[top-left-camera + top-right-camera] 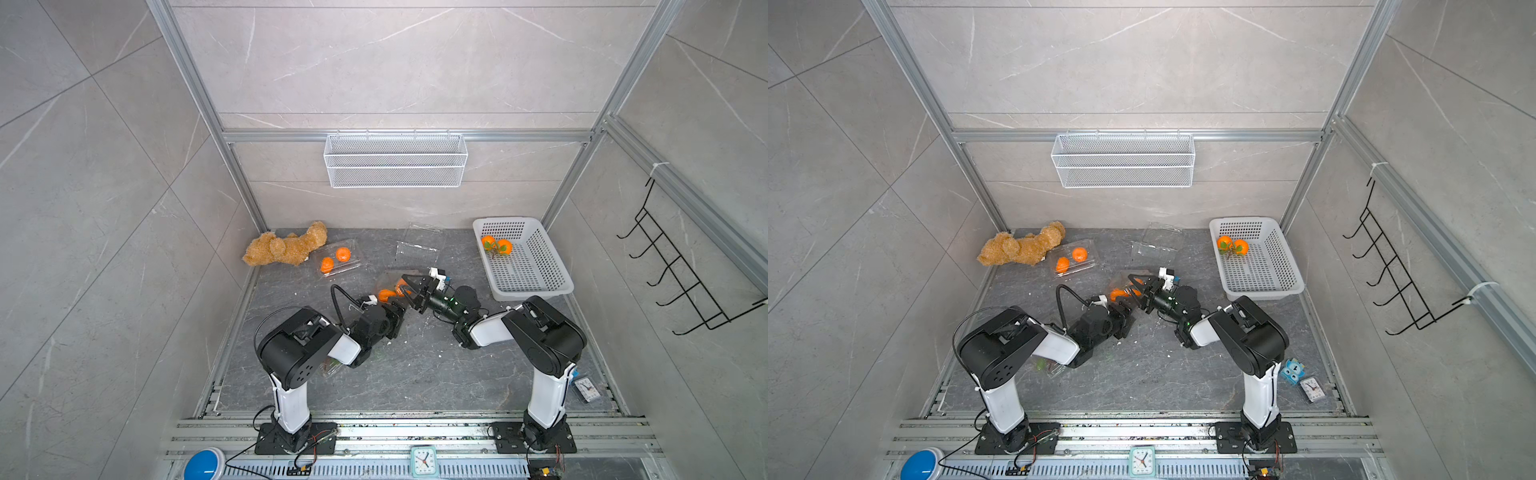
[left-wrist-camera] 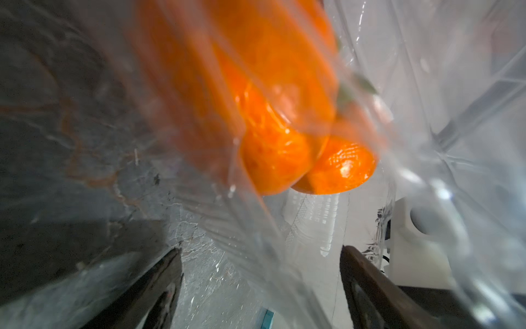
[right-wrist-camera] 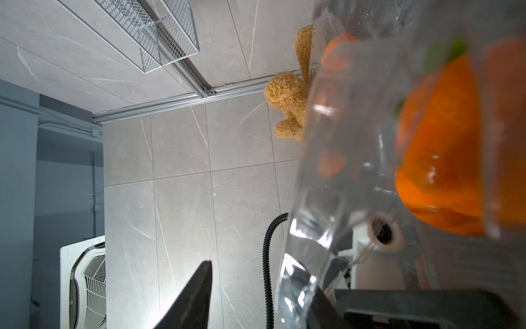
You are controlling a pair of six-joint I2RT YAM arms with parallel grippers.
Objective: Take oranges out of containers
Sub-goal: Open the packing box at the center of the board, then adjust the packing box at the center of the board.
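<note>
Both top views looked steeply down from high over the arm bases onto the whole dark grey marbled tabletop (image 1: 415, 374). Each wrist camera faced, very close and from opposite sides, one clear thin-plastic clamshell box (image 2: 412, 85), also seen mid-table from above.

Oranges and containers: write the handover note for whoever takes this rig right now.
Left gripper: jaws wide around the middle container; whether it grips cannot be told.
Right gripper: open, at that container's lid.
Done: two oranges lie in the white basket; the back container sits open and empty.
Left: two oranges in the middle container, two more in the third container beside the teddy bear; a fourth container lies under the left arm, contents hidden.
</note>
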